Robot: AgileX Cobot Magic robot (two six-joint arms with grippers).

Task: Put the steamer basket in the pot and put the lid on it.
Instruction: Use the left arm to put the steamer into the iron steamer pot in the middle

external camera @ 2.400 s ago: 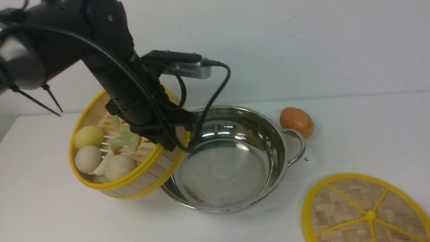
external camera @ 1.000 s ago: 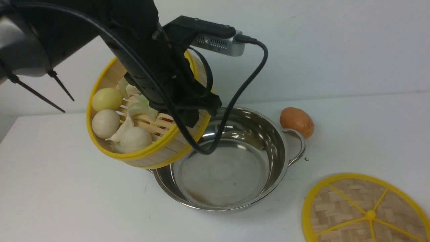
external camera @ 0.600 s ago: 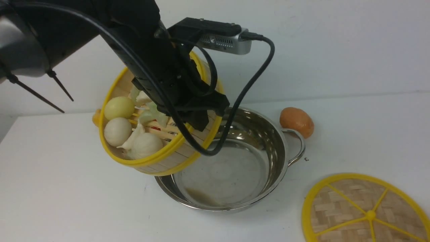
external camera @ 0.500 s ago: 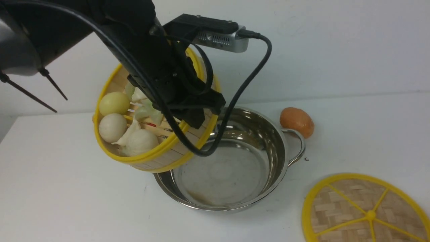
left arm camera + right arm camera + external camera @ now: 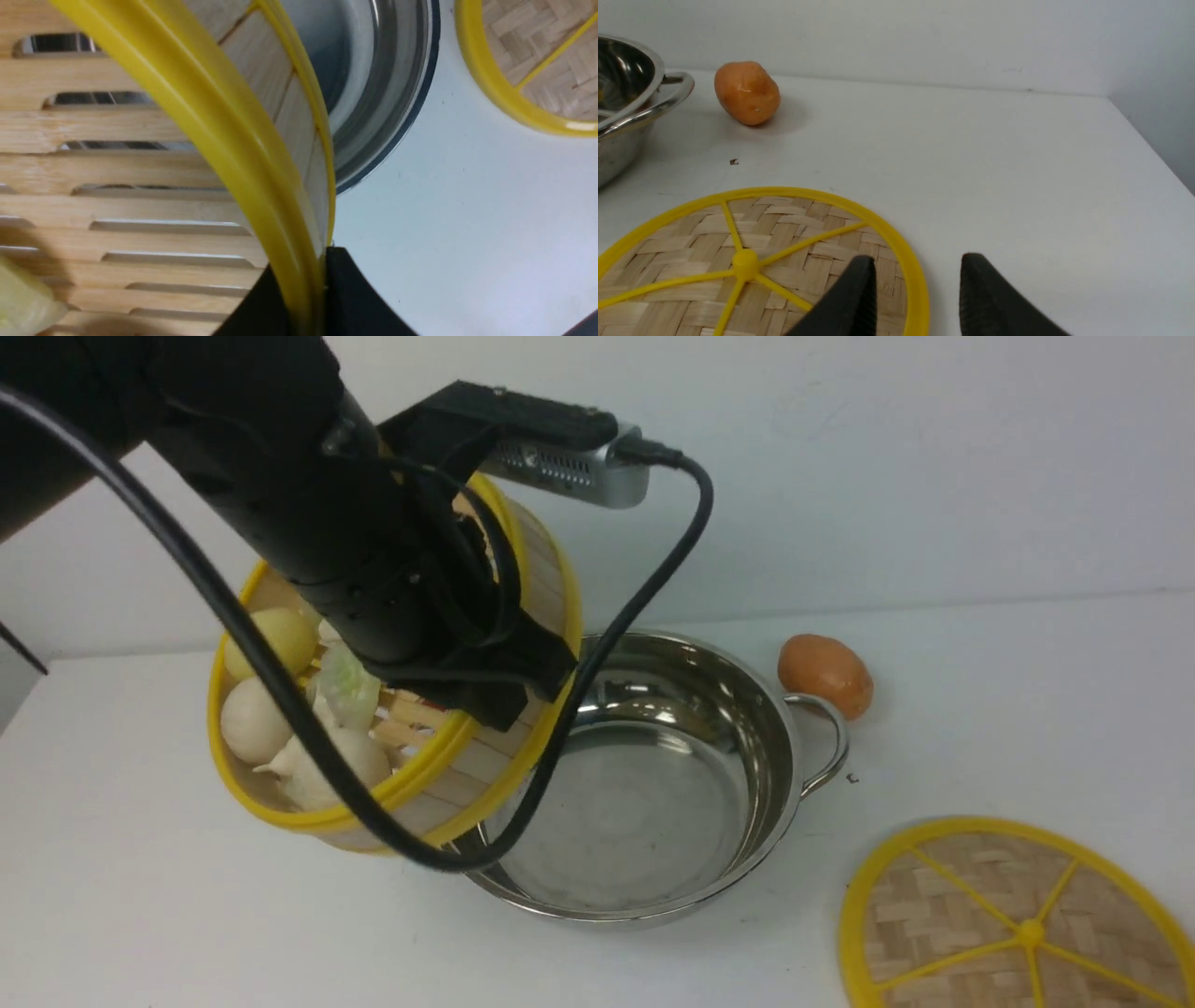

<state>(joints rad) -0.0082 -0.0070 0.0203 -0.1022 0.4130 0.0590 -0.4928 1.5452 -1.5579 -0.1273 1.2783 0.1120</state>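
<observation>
1. Grip: your left gripper (image 5: 303, 298) is clamped on the steamer basket (image 5: 457, 775), with 1 black finger inside the yellow rim and 1 outside against the bamboo wall.
2. Attitude: you hold the steamer basket off the table (image 5: 980, 709) and steeply tilted, its low side toward the robot's left. The pale buns (image 5: 250, 721) and a green leafy piece (image 5: 350, 686) lie gathered at that low side.
3. Placement: the steamer basket hangs at the left edge of the pot (image 5: 770, 737) and overlaps that rim in the front view. You cannot tell whether the 2 touch. The pot stands upright on the table.
4. Cover: the lid (image 5: 1018, 924) lies flat on the table, well apart from the pot, on the robot's right and nearer the robot.
5. Free arm: your right gripper (image 5: 917, 270) has its fingers spread and holds nothing. In its wrist view, 1 finger sits over the lid's woven face and the other over bare table, with the yellow rim between them. You cannot tell whether they touch the lid.
6. Bystander: a brown potato-like object (image 5: 825, 674) rests on the table just beside the pot's right handle.
</observation>
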